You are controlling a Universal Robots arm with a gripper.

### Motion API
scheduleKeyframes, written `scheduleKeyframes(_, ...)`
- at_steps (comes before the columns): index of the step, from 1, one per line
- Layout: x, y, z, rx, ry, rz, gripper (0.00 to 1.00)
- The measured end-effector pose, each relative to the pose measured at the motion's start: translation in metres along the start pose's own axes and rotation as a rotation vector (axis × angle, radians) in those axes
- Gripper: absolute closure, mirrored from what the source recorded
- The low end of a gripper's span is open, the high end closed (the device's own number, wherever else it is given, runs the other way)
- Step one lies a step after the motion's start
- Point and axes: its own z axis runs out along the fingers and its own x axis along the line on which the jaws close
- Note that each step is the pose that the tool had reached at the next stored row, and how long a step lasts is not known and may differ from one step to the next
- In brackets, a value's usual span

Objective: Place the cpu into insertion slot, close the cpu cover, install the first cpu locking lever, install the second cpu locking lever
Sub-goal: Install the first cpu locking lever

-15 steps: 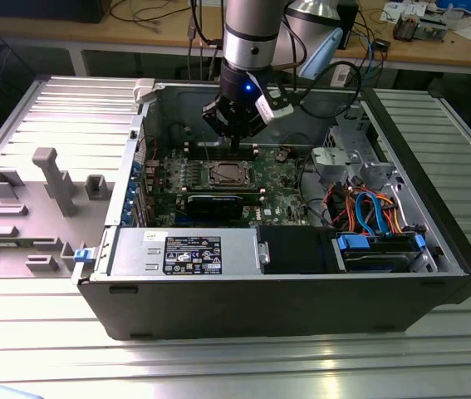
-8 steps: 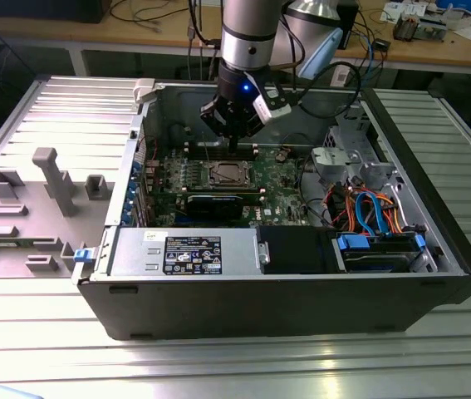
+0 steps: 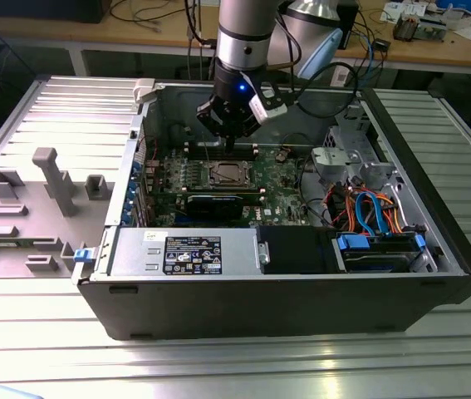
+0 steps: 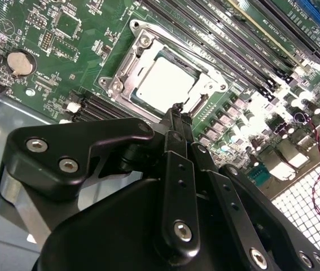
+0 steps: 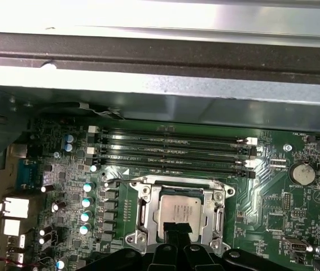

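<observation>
Hovering inside the case [image 3: 260, 307] with the gripper [image 4: 176, 108] just above the slot [image 3: 224, 174], fingers [image 5: 169, 236] pressed together, nothing seen between them. Below the tips, seeing the cpu [image 5: 178, 210] seated flat in the slot, with the cover [image 5: 215, 211] lowered around it.
</observation>
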Motion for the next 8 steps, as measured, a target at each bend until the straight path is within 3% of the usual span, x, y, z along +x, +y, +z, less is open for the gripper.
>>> scheduleKeyframes(8,0.0027,0.0002,0.0003,0.0000,0.0000,0.000,0.89)
